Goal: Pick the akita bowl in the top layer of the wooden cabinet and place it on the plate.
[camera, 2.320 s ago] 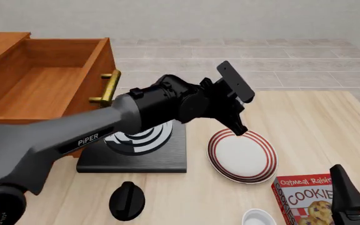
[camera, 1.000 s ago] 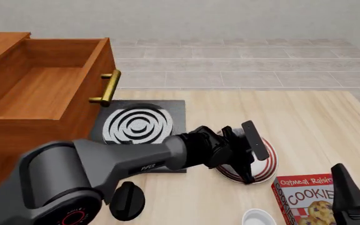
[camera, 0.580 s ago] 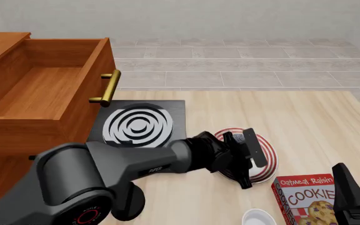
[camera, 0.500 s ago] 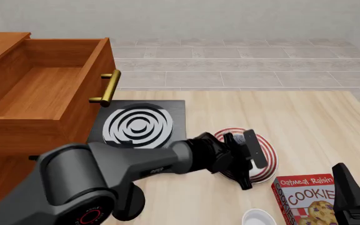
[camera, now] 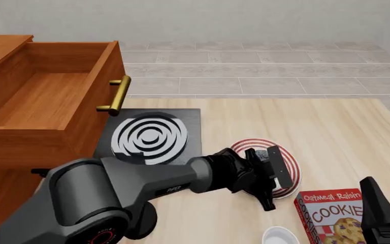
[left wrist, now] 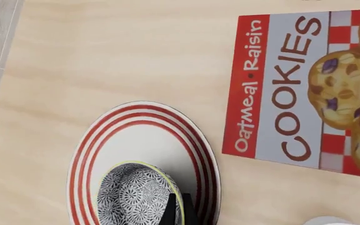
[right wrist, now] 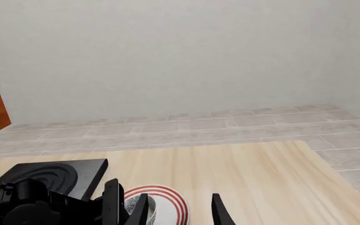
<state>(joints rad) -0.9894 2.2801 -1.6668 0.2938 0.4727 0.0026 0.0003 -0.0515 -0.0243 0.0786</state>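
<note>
The akita bowl [left wrist: 133, 199], white with a dense dark pattern, sits tilted over the plate [left wrist: 136, 140], a white disc with red rings. My left gripper [left wrist: 178, 212] is shut on the bowl's rim. From the front, the left gripper [camera: 268, 175] hangs low over the plate [camera: 248, 144], and only a sliver of the bowl [camera: 261, 155] shows. The wooden cabinet [camera: 39, 152] stands at the left with its top layer [camera: 46, 96] pulled out and nothing in it. My right gripper [camera: 388, 203] is open at the near right corner, apart from everything.
A black stove slab [camera: 151, 137] with white rings lies between cabinet and plate. An Oatmeal Raisin cookie box [camera: 330, 216] lies just right of the plate, near the right gripper. A plain white bowl [camera: 280, 236] sits at the front edge. The drawer's brass handle [camera: 117, 94] juts out.
The left arm came down from above the stove to the plate, carrying the bowl. In the last half second it sank slightly lower. The right arm has not moved.
</note>
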